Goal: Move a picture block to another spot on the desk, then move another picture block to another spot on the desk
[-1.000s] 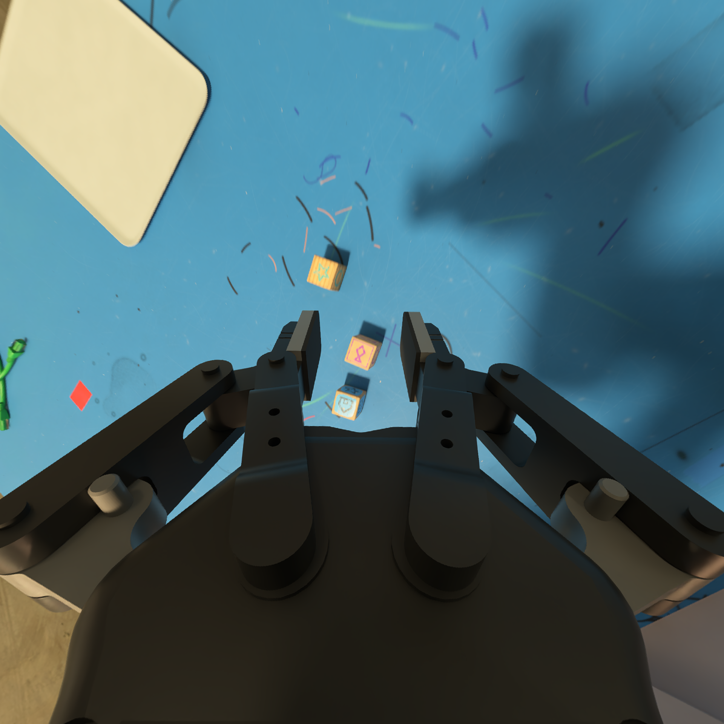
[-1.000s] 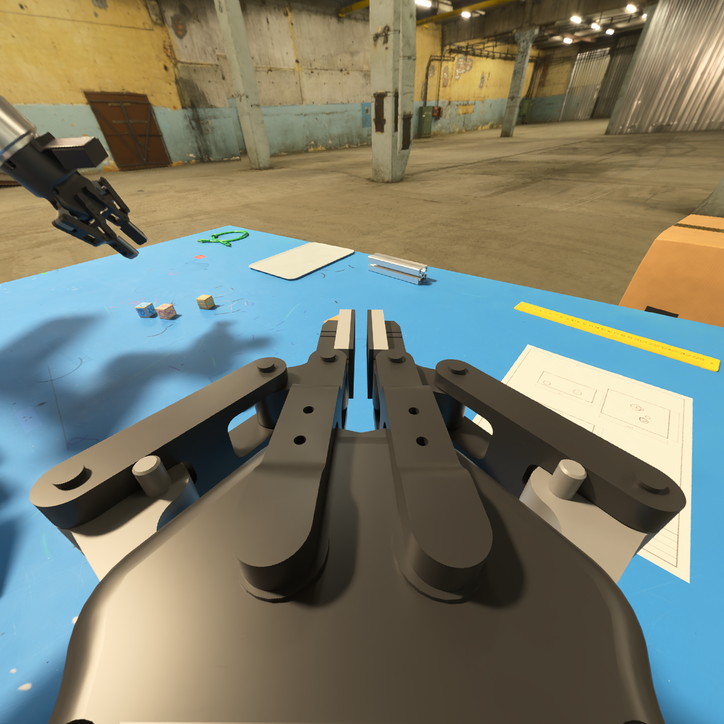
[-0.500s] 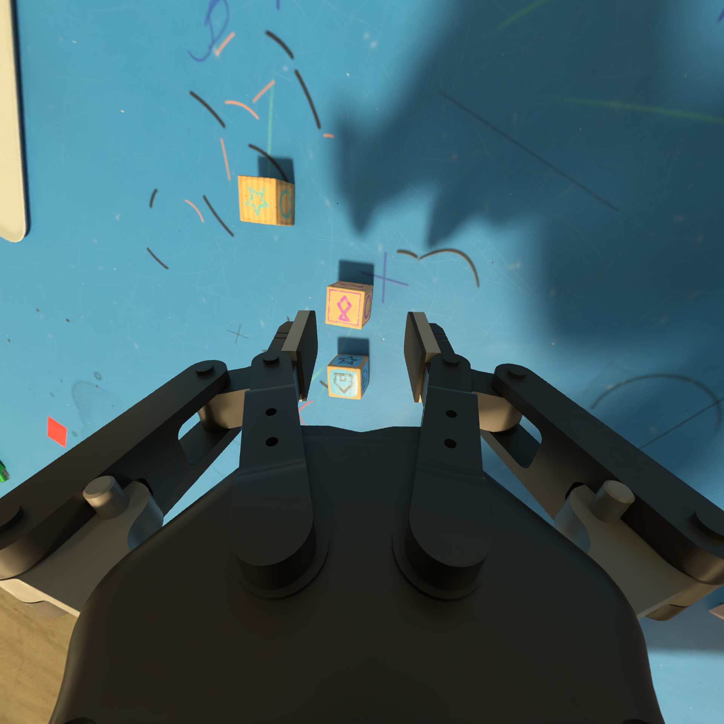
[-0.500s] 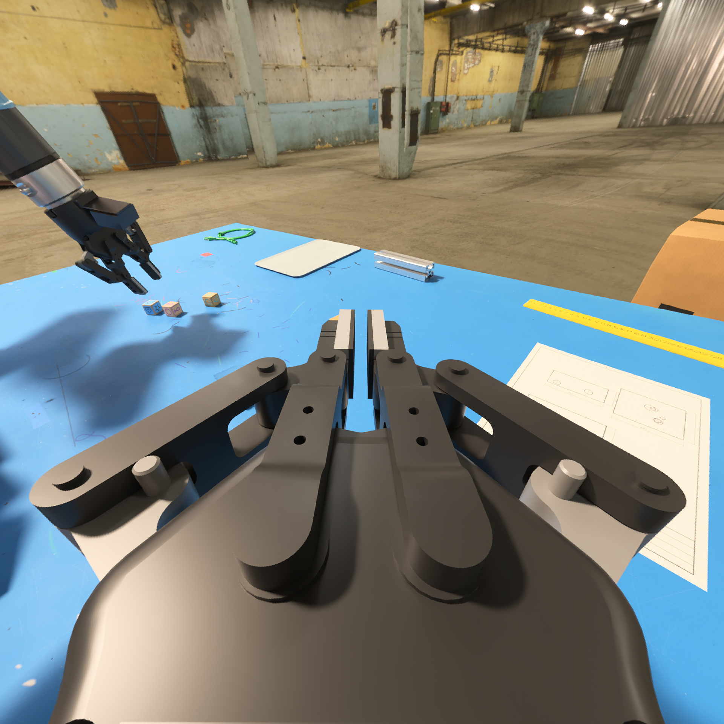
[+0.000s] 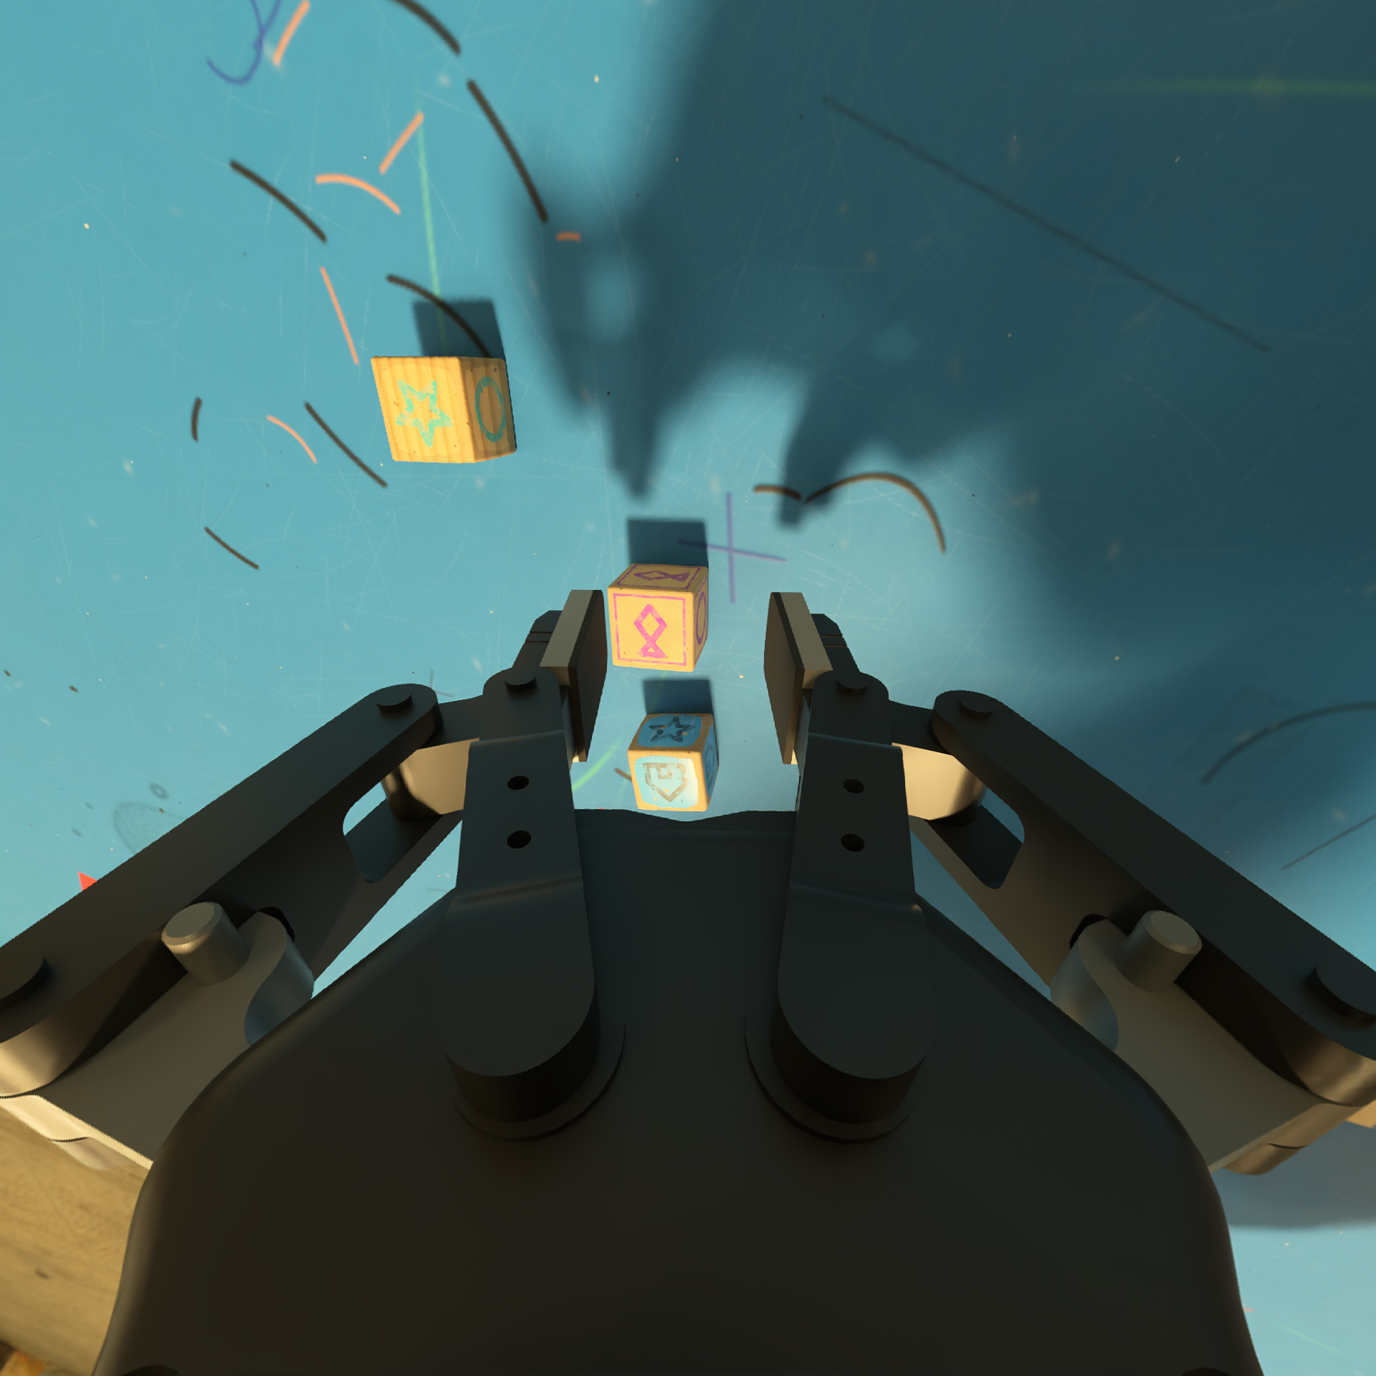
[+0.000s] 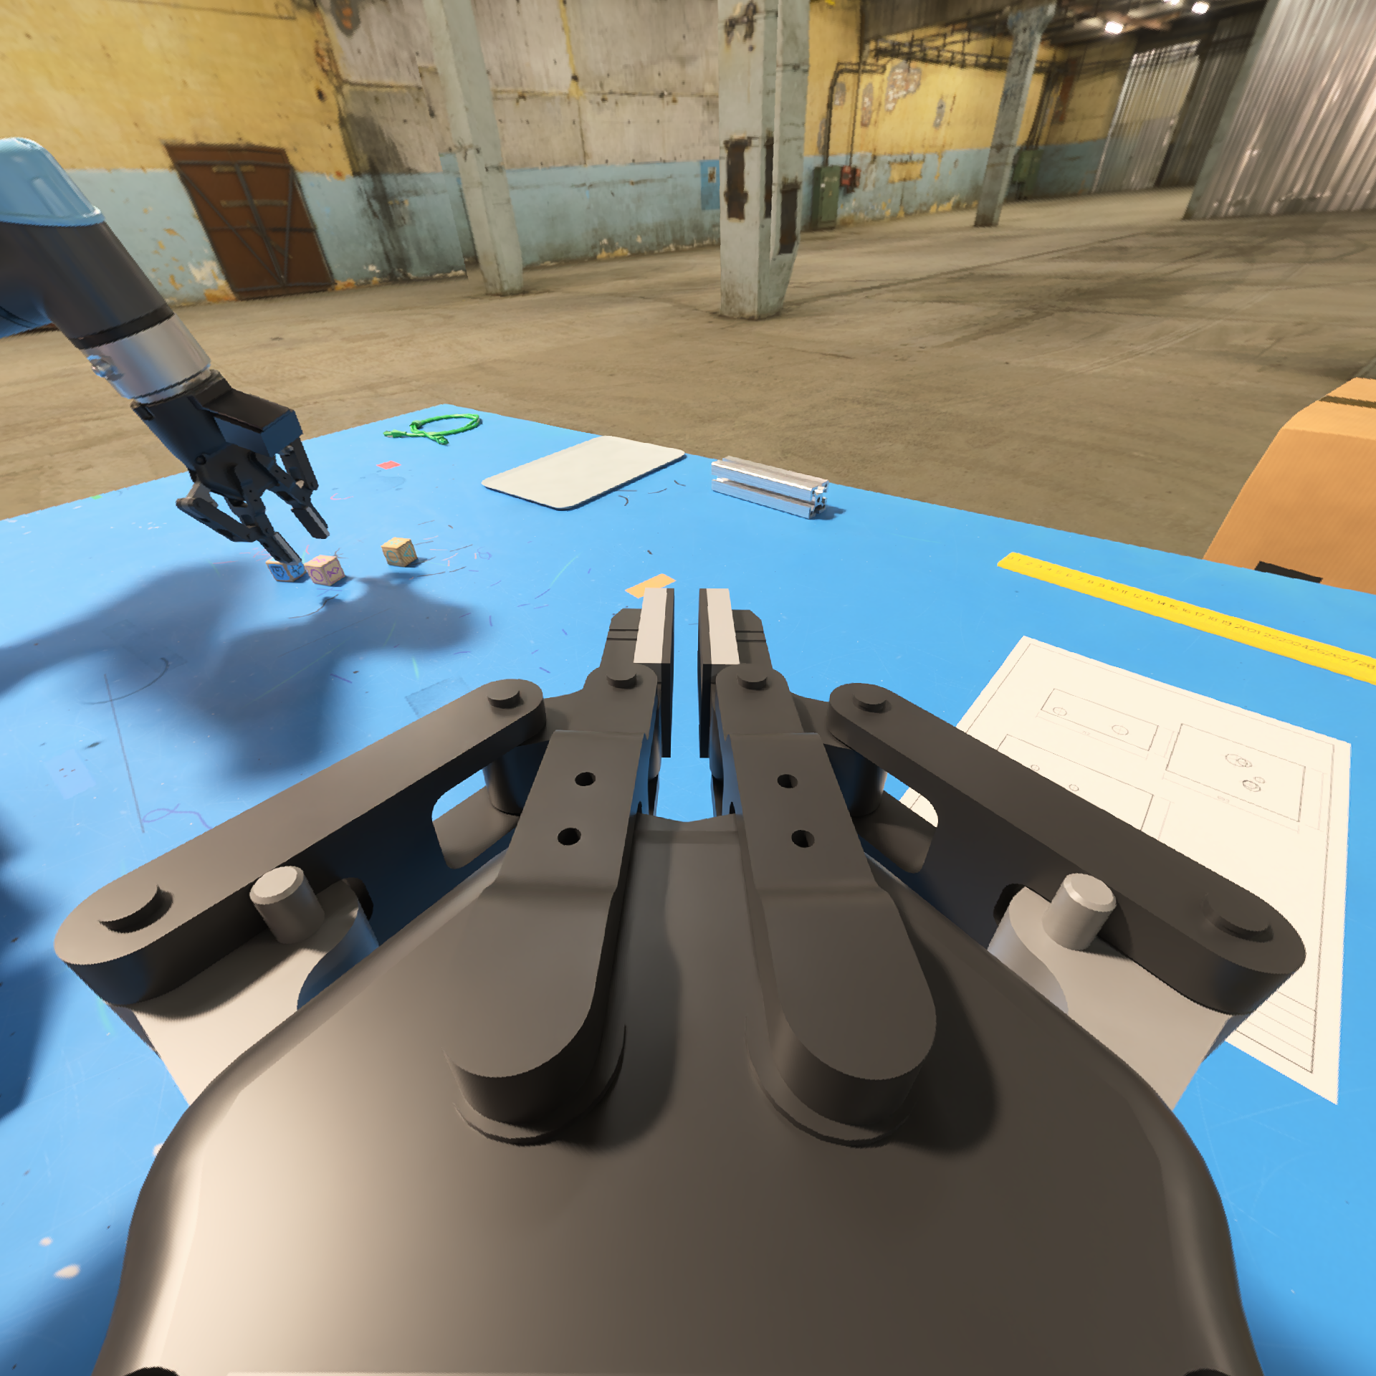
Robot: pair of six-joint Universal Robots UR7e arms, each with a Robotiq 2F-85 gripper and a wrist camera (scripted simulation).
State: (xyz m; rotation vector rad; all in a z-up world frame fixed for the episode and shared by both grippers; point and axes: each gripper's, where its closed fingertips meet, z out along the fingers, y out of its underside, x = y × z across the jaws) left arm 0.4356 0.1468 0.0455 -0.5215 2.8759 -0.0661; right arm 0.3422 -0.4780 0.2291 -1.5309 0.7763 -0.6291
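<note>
On the blue surface (image 6: 856, 596), marked all over with scribbles, the largest items lie well away from the work: a white drawing sheet (image 6: 1161, 804) on the right side, a pale rectangular pad (image 6: 584, 469) and an aluminium bar (image 6: 767, 488) near the far edge, a yellow ruler (image 6: 1191, 610), and a green cord (image 6: 435, 428). The right gripper (image 6: 686, 622) hangs above the middle of the surface with its jaws nearly together and nothing between them, well apart from the blocks. The left gripper (image 5: 681, 648) is tilted down over the row of three picture blocks, its jaws moderately wide and holding nothing. The pink-marked block (image 5: 657, 619) sits between the fingertips, close to the left finger (image 5: 577, 648), with a wider gap to the other; whether that finger touches it cannot be told. The blue block (image 5: 672, 763) lies just beside it, nearer the palm, and the star block (image 5: 443, 408) stands apart farther off to the left. The step in hand appears to be the approach for the first pick, with no block moved yet. The next move likely calls for centring the jaws on the pink-marked block, descending fully, and closing without nudging the blue block.
</note>
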